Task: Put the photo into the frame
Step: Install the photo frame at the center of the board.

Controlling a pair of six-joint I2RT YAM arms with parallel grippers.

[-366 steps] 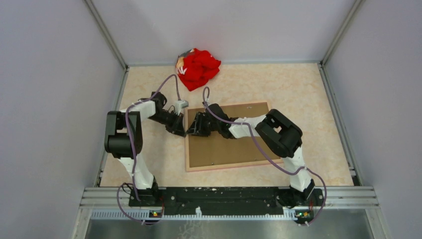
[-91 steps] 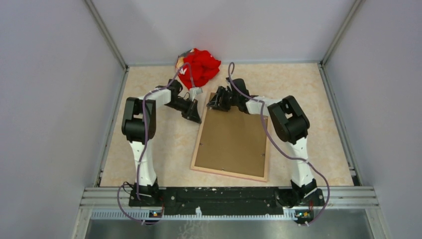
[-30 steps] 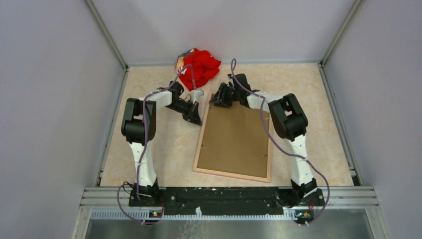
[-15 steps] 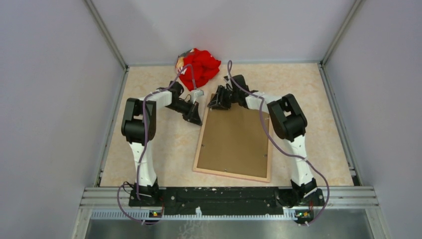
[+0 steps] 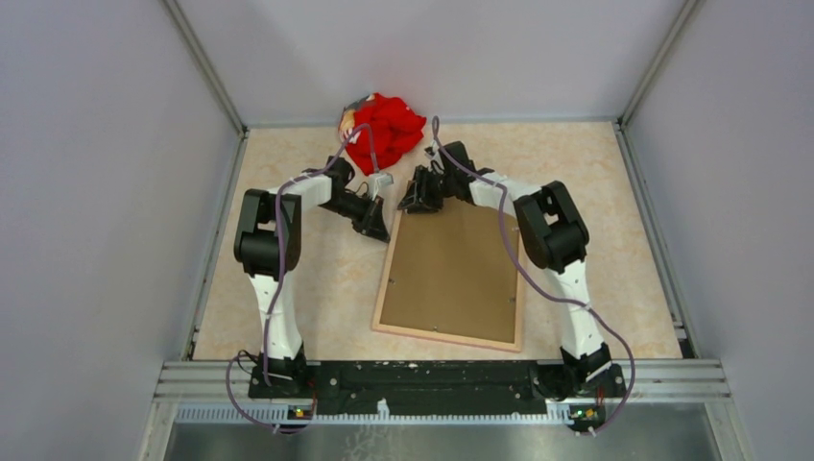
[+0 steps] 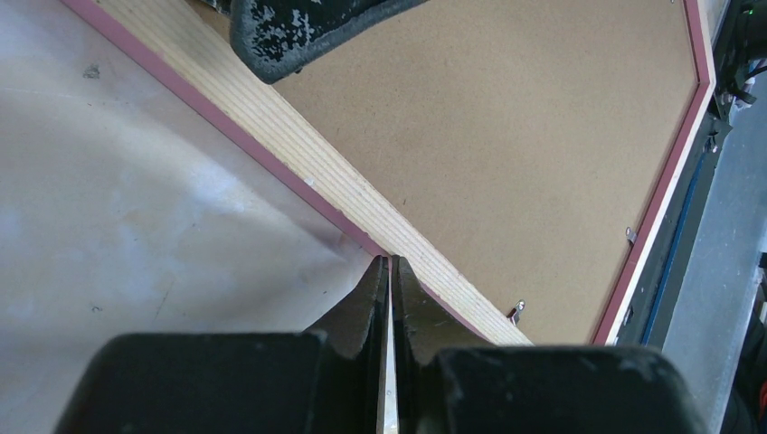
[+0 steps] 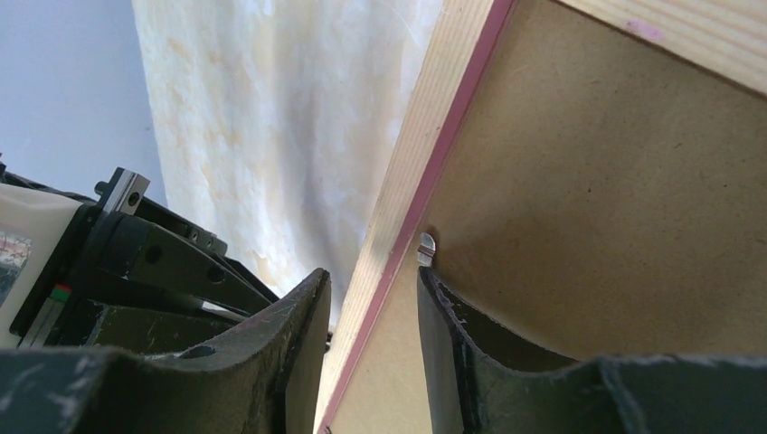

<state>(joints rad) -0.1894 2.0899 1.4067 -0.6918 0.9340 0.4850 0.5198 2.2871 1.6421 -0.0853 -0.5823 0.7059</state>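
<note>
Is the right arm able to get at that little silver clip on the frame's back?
Probably yes. The right gripper straddles the wooden edge of the frame, and the silver clip sits bare right by its inner finger, on the brown backing. Nothing covers it.

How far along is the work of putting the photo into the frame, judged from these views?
Done: the frame lies face down, hardboard backing up. In hand: the right fingers stand apart astride its rim near the far corner, beside a metal tab; the left fingers, shut, sit at the left rim. Left: the backing is not yet off and no photo is in view, so nearly everything.
</note>
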